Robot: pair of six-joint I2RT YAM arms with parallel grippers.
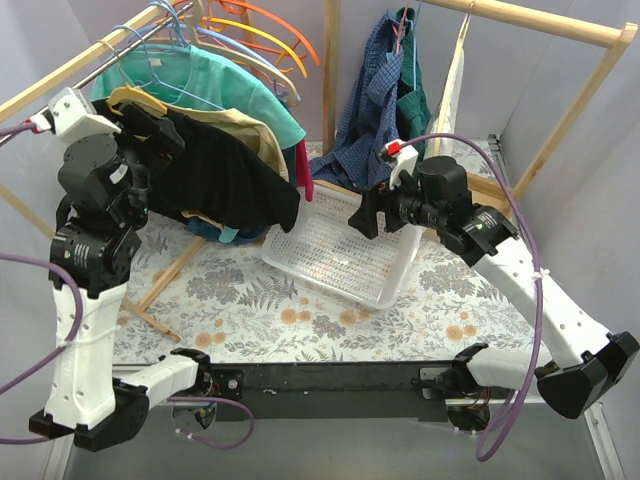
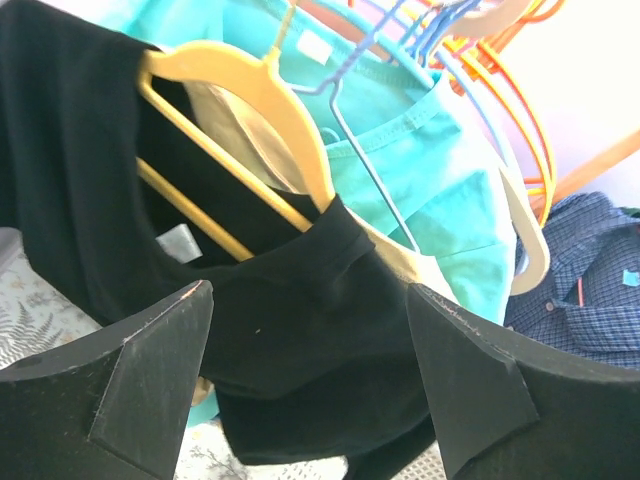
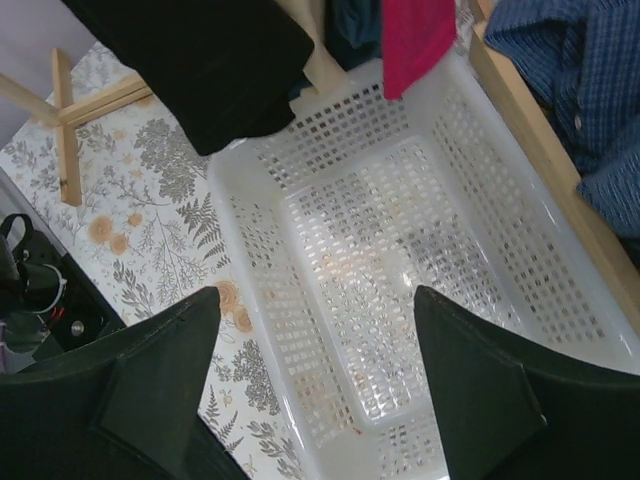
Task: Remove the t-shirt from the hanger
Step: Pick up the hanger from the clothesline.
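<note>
Left claw (image 2: 310, 300) spread, right claw (image 3: 315, 300) spread — black t-shirt (image 2: 90, 180) hangs lengthwise from yellow hanger (image 2: 300, 130)

Black t-shirt (image 2: 300, 330) matt cloth; hanger (image 2: 220, 62) smooth yellow plastic; basket (image 3: 262, 290) glossy white plastic.

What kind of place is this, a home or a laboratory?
Probably a robotics laboratory staged as a laundry corner: robot arms bolted to the table, a wooden rack with shirts on hangers, a white basket.

Robot lab, dressed up as a laundry corner: two arms (image 1: 90, 330) bolted on a floral-cloth table (image 1: 300, 320), wooden clothes rack (image 1: 540, 20) w/ plastic hangers (image 1: 262, 38), white laundry basket (image 1: 340, 245).
</note>
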